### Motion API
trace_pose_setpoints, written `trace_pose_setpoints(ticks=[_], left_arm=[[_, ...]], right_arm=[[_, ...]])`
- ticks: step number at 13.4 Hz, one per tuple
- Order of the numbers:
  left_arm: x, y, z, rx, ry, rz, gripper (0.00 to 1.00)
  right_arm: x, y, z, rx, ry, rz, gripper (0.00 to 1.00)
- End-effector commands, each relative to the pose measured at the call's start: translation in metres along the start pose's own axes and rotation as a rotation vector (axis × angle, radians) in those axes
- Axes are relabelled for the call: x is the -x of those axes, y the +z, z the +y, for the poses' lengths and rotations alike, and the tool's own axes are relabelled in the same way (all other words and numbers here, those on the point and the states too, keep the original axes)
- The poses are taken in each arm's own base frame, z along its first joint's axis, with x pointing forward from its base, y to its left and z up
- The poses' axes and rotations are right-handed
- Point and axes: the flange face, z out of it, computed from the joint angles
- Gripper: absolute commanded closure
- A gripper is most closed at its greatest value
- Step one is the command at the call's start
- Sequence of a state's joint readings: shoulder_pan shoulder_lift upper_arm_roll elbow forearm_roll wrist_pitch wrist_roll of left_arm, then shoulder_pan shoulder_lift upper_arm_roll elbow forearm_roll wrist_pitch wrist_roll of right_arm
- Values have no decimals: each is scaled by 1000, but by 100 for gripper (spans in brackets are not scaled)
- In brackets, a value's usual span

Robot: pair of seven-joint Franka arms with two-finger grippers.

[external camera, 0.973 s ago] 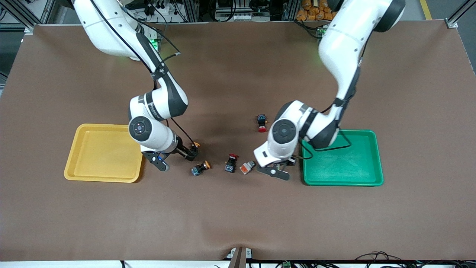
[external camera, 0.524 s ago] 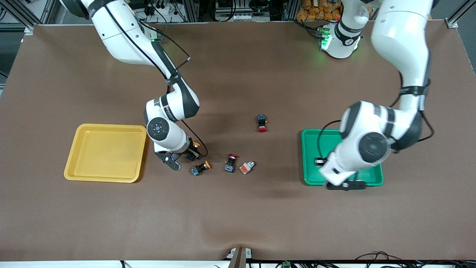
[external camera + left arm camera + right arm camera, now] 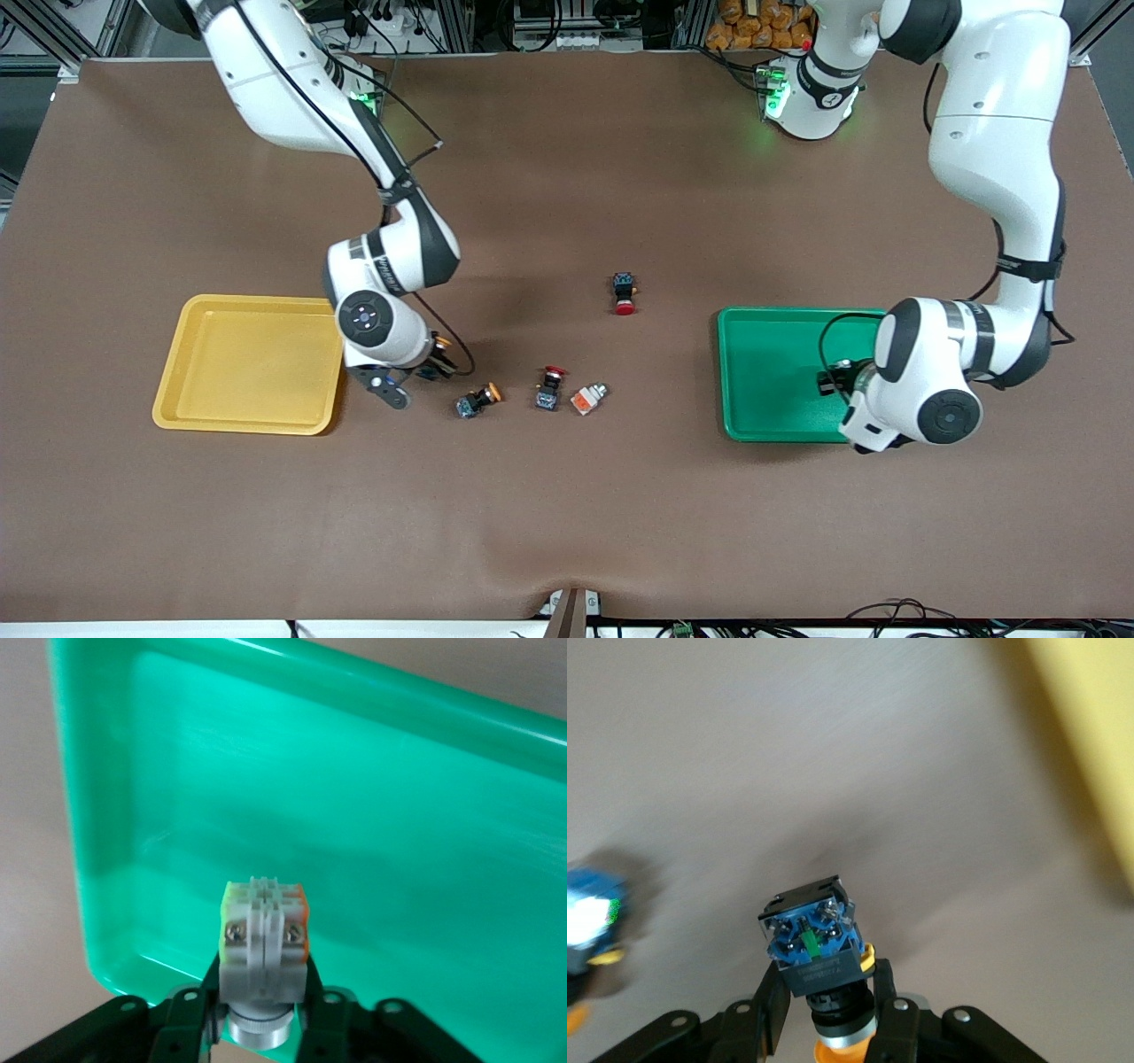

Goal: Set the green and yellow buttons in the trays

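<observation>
A: Front view, item one: what lies around the red-capped button (image 3: 548,387) near the counter's (image 3: 567,496) middle?

B: Just beside it toward the left arm's end, a white-bodied button (image 3: 587,397). Beside it toward the right arm's end, a yellow-capped button (image 3: 477,400). A second red-capped button (image 3: 625,293) lies farther from the front camera, apart from that row.

A: Item two, the right gripper (image 3: 826,1020)?

B: Over the bare counter between that red-capped button and the yellow tray (image 3: 186,394), close to the tray's edge. Its jaws are clenched on a dark-bodied button (image 3: 815,948) with a yellow cap; the cap shows only in part.

A: Item three, the left gripper (image 3: 259,1028)?

B: Well off toward the left arm's end from the red-capped button, over the green tray (image 3: 97,930). Its jaws are grasping a white button with orange side (image 3: 264,941), silvery end toward the wrist. Whether it touches the tray floor I cannot tell.
</observation>
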State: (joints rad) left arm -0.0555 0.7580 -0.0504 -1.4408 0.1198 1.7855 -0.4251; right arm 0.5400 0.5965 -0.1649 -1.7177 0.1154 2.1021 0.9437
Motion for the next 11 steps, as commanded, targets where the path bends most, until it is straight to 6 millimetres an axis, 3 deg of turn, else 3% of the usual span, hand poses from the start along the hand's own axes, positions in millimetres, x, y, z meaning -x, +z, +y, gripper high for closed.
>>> trace_pose_setpoints(ticks=[1,3,8,9,10,11], left_arm=[[16,-26,20,-48,37,52,0],[28,-48,42,-32,83,88,0],[98,-119,170,94,303,259,0],[108,-127,189,132,337,306,0],[123,-133,213,169,388,355,0],[139,-134,234,180,452,384,0]], right_arm=[[-38,-59,68,48,-63,-48,100],[-80,-68,114,43,-102,-86,100],[-181,-42,242,-23,-319,-142,100],[-193,-38,258,-37,-352,-134,100],[-204,-30,270,-47,-373,-124,84],[-214,-26,278,-57,-378,-106,23]])
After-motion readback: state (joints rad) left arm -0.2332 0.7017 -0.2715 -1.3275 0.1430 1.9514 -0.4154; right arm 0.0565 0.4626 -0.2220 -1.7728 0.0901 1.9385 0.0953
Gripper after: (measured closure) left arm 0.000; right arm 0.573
